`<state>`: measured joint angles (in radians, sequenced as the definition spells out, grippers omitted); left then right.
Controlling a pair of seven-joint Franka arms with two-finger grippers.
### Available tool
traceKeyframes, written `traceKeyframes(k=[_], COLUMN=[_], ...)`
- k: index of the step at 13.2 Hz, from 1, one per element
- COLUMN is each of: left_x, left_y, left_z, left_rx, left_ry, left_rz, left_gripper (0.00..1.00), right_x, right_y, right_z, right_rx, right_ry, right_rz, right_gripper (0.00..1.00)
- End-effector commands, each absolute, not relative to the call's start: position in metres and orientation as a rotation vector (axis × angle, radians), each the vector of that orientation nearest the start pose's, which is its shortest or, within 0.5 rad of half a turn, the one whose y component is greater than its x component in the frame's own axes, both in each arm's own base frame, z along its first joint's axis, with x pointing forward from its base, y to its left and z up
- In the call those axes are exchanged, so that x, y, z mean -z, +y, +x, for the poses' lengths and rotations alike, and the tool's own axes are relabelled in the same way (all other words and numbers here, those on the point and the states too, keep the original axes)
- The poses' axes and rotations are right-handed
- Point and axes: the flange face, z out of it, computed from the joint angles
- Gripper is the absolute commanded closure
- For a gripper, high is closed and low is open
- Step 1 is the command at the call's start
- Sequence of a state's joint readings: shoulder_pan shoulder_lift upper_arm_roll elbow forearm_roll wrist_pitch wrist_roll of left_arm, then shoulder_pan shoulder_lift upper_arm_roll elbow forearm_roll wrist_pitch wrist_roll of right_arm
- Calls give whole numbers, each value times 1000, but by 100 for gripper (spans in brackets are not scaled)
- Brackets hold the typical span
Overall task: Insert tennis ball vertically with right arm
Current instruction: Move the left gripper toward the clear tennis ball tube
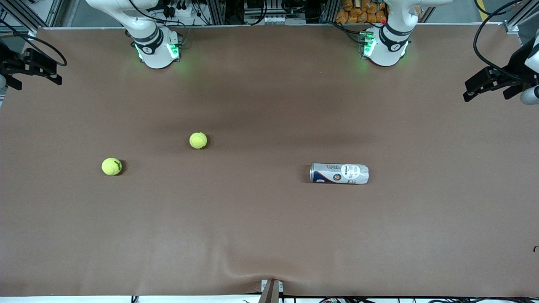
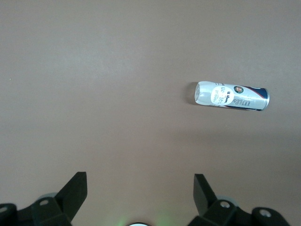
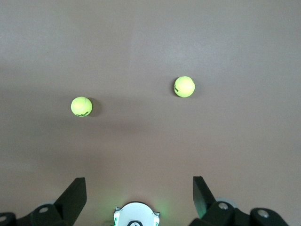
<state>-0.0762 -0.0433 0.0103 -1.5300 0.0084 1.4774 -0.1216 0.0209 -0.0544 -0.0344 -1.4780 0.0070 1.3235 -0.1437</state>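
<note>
Two yellow-green tennis balls lie on the brown table. One [image 1: 198, 140] is near the middle, and the other [image 1: 111, 166] is nearer the front camera, toward the right arm's end. A white and blue ball can [image 1: 339, 173] lies on its side toward the left arm's end. My right gripper [image 3: 138, 181] is open and empty, high above the table, with both balls [image 3: 81, 106] [image 3: 184, 86] well below it. My left gripper [image 2: 140, 176] is open and empty, high above the table, with the can [image 2: 231, 96] below it. Both grippers show in the front view.
The right arm's base [image 1: 156, 50] and the left arm's base [image 1: 385, 46] stand at the table's back edge with green lights on. My black grippers with cables [image 1: 29, 67] [image 1: 492, 84] overhang both table ends. A small mount [image 1: 271, 290] sits at the front edge.
</note>
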Motion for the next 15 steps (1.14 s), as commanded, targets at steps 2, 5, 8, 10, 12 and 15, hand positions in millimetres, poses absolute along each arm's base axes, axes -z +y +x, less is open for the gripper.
traceKeyframes(k=[2, 5, 8, 10, 12, 15], left_x=[-665, -666, -656, -649, -635, -601], left_y=[-33, -35, -40, -47, -59, -98], left_z=[522, 527, 533, 537, 543, 555], left_rx=[-16, -9, -38, -59, -98, -185], left_ry=[-119, -109, -80, -39, 0, 106], left_rz=[-3131, -3133, -3135, -3135, -3137, -3111], left_gripper=[0, 0, 0, 0, 0, 0], right_x=[-679, -679, -679, -679, -679, -679], right_y=[-7, -7, -7, -8, -7, -8], right_z=[508, 508, 508, 508, 508, 508], right_rx=[-145, -145, -145, -145, -145, -145], right_ry=[-186, -186, -186, -183, -183, -183], right_rz=[-3103, -3103, -3103, -3103, -3103, -3103], right_gripper=[0, 0, 0, 0, 0, 0])
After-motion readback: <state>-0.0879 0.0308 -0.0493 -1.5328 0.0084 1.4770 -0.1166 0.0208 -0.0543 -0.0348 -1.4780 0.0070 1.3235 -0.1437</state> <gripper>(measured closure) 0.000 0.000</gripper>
